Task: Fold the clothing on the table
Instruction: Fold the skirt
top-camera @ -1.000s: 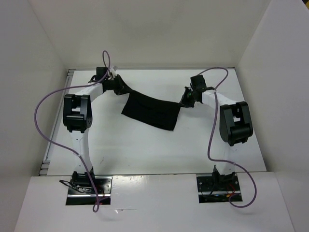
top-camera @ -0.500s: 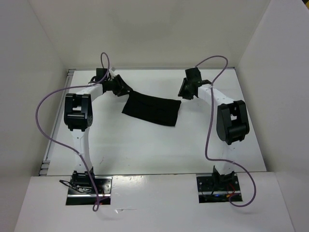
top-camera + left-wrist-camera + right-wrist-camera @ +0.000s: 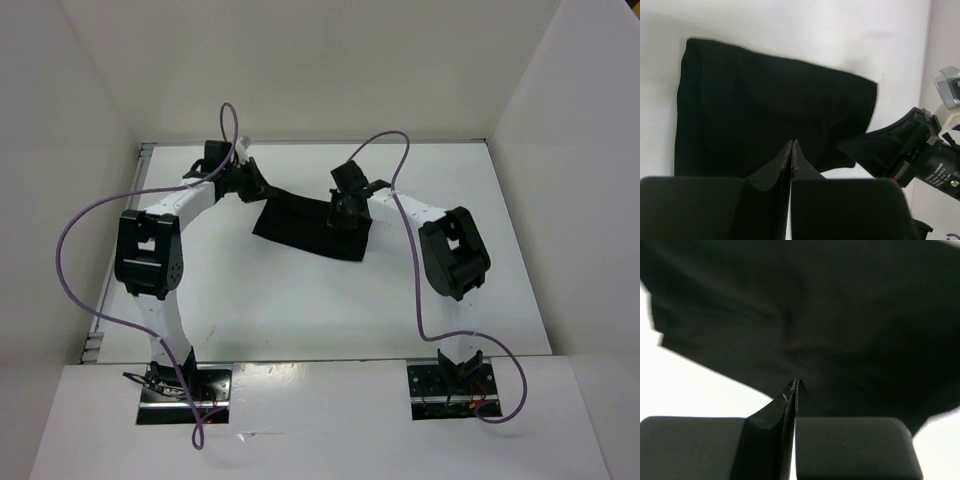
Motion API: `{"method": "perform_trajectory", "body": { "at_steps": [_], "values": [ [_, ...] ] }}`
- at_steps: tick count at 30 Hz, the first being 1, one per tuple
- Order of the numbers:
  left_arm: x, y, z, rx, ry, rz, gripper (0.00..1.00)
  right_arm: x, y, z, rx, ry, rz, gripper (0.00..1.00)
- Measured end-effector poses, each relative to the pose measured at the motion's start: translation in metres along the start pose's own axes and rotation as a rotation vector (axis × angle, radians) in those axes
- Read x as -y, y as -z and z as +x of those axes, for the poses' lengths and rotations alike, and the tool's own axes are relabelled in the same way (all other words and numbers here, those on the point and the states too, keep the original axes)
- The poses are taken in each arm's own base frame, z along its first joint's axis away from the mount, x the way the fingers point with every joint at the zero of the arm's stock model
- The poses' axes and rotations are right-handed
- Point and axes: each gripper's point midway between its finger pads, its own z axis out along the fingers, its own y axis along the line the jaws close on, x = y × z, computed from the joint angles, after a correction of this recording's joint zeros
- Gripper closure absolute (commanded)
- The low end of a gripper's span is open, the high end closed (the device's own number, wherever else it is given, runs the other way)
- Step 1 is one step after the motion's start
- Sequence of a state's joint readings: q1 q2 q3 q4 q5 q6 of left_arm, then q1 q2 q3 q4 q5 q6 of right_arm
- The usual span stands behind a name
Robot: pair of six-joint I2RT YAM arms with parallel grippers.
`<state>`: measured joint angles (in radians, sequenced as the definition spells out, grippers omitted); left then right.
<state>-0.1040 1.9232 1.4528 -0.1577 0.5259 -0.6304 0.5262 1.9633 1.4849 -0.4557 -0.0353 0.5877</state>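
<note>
White table point(image 3: 300, 310): smooth and bare around the cloth. A slick top gives the fabric nothing to hold to, so a sideways pull could slide the whole piece instead of folding it.
Black clothing point(image 3: 305, 225): lies flat a little toward 12 o'clock from the table's middle, a tilted rectangle running from 10 o'clock to 4 o'clock. It looks already doubled over, though black on black hides the layers. Soft and floppy, it could sag open or bunch if lifted by one layer only.
Purple cables point(image 3: 413, 290): hang in loose loops above the table. The right one arches over the 12 o'clock side of the work area and might snag in a crossing move.
Left gripper point(image 3: 255, 187): at the clothing's 10 o'clock corner, jaws pressed together. In its wrist view the closed jaws overlap the cloth's near edge, but whether any fabric is pinched cannot be told. If it closed on nothing, that corner would be left lying when the gripper lifts.
Right gripper point(image 3: 345, 213): over the clothing's 2 o'clock part, jaws likewise closed, with fabric filling its wrist view. A pinch cannot be confirmed here either.
Spacing: the two grippers sit near each other across a short cloth, so folding one end toward the other could bring them into contact.
Uneven grip: one side holding and the other not would twist the fold askew.
</note>
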Motion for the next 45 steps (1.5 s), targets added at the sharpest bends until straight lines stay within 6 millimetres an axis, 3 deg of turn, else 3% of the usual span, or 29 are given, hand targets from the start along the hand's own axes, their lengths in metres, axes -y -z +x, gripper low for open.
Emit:
{"method": "perform_trajectory", "body": {
  "at_steps": [5,9,14,18,22,26,27,30,33,37,39,41,43,45],
  "values": [
    [-0.040,-0.041,0.038,-0.119,0.059,-0.046,1.00,0.016,-0.037,0.034,-0.122,-0.011,0.028,1.00],
    [-0.073,-0.059,0.069,-0.202,0.101,-0.118,1.00,0.016,-0.041,0.038,-0.139,-0.021,0.018,1.00],
    [-0.070,-0.061,0.076,-0.206,0.074,-0.136,1.00,0.016,-0.042,0.044,-0.146,-0.031,-0.003,1.00],
    [-0.064,-0.048,0.100,-0.239,0.070,-0.153,1.00,0.023,-0.031,0.060,-0.176,-0.043,-0.013,1.00],
    [-0.052,-0.016,0.157,-0.345,0.065,-0.168,1.00,0.039,-0.008,0.088,-0.237,-0.049,0.017,1.00],
    [-0.043,0.016,0.204,-0.465,0.085,-0.200,0.99,0.055,0.016,0.109,-0.302,-0.040,0.071,0.90],
    [-0.042,0.020,0.207,-0.480,0.090,-0.204,0.99,0.057,0.020,0.111,-0.313,-0.032,0.080,0.75],
    [-0.034,0.024,0.198,-0.483,0.098,-0.202,0.98,0.049,0.032,0.102,-0.317,-0.013,0.069,0.63],
    [-0.018,0.020,0.173,-0.433,0.068,-0.169,0.98,0.022,0.039,0.069,-0.252,0.016,-0.003,0.63],
    [0.003,0.014,0.146,-0.373,0.036,-0.108,0.96,-0.016,0.046,0.022,-0.149,0.056,-0.104,0.82],
    [0.008,0.014,0.142,-0.367,0.031,-0.093,0.96,-0.027,0.040,0.012,-0.134,0.072,-0.131,0.84],
    [0.009,0.014,0.144,-0.373,0.033,-0.089,0.96,-0.030,0.024,0.014,-0.154,0.080,-0.139,0.84],
    [0.010,0.014,0.148,-0.383,0.033,-0.084,0.96,-0.028,0.008,0.027,-0.201,0.084,-0.130,0.73],
    [0.011,0.014,0.155,-0.400,0.037,-0.081,0.96,-0.022,-0.009,0.045,-0.258,0.089,-0.110,0.72]
  ]
}}
